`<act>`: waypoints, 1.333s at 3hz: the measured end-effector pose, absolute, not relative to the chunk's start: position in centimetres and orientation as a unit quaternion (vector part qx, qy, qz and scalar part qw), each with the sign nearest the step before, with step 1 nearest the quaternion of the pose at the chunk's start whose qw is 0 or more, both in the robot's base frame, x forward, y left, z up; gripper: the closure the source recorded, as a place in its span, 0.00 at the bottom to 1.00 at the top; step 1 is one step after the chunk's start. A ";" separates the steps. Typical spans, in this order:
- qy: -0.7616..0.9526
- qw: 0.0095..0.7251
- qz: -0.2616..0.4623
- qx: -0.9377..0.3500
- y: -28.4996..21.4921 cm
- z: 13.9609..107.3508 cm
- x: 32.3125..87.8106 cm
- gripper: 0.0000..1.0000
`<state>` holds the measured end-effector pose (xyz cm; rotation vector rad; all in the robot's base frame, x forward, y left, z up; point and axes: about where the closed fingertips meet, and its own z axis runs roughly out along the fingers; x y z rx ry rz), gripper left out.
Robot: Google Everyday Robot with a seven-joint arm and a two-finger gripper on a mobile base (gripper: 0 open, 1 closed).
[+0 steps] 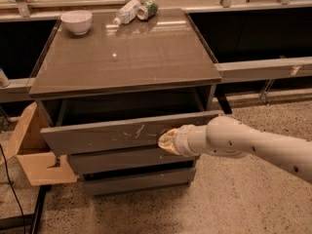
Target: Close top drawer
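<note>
1. Top drawer point(112, 136) stands partly out beneath the cabinet top point(126, 57), with white scratches on its front.
2. Gripper point(168, 141) sits against that front, right of its middle; the arm point(253, 145) comes in from 4 o'clock. Whether it is parted or closed: closed.
3. Bowl point(77, 21) sits on the cabinet top at 11 o'clock.

The worktop point(126, 57) is gleaming, glossy and smooth, catching light spots. The top drawer point(97, 138) is showing a matt grey-brown front with white scratches. The gripper point(168, 141), matt and pale yellowish, is touching that front right of centre. The arm point(263, 145) is looking like smooth off-white plastic. The floor point(234, 199) is looking like speckled stone.
</note>
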<state>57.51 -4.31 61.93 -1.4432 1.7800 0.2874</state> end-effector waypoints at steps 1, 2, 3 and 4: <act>0.705 0.404 0.114 -0.572 -4.3 61.9 57.5 1.00; 0.701 0.411 0.106 -0.574 -4.2 62.1 57.9 1.00; 0.687 0.427 0.092 -0.580 -3.6 62.6 59.4 1.00; 0.670 0.447 0.075 -0.588 -2.7 63.2 62.1 1.00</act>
